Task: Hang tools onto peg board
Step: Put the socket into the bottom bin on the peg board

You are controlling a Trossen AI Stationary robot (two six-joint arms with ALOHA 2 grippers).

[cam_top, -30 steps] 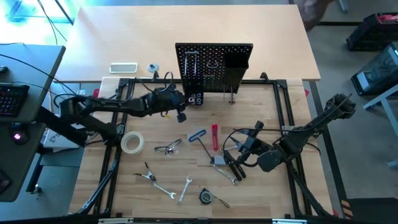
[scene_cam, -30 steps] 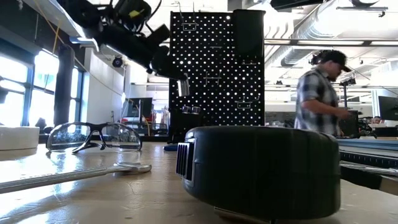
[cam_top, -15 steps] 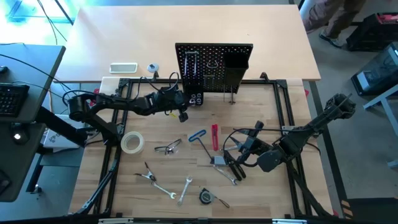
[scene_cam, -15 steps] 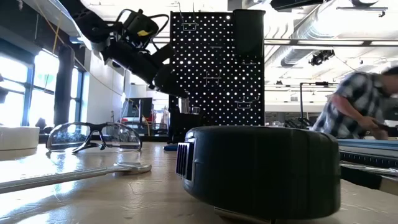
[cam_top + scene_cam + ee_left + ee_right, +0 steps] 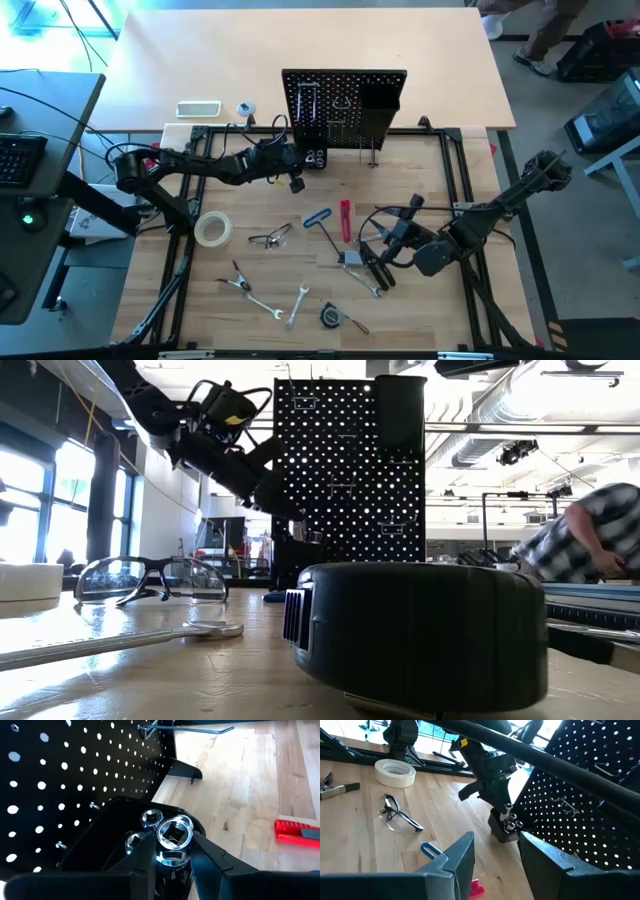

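Observation:
The black peg board (image 5: 345, 100) stands upright at the table's far middle, with a low black holder (image 5: 112, 832) of silver sockets at its foot. My left gripper (image 5: 174, 847) is shut on a silver socket (image 5: 175, 835) just above that holder. It shows from the side in the right wrist view (image 5: 506, 815). My right gripper (image 5: 495, 865) hovers open at the table's right middle with nothing between its fingers. On the wood lie a tape roll (image 5: 213, 229), glasses (image 5: 271, 237), a blue hex key (image 5: 317, 217), a red-handled tool (image 5: 345, 220) and wrenches (image 5: 298, 305). My left gripper pinches the socket's round side wall (image 5: 161, 851) between its two fingers. The fingers come from the table's left, slanting down toward the peg board's foot. The socket's square drive hole (image 5: 174, 832) faces back along the fingers. Whether it touches the holder, I cannot tell.
A tape measure (image 5: 330, 316) and a clamp (image 5: 235, 282) lie near the front edge. Hooks (image 5: 185, 728) jut from the peg board's face, and a black bin (image 5: 380, 105) hangs on its right part. A person (image 5: 590, 550) moves beyond the table.
My left gripper has sunk with the socket toward the holder at the peg board's foot, staying shut on it.

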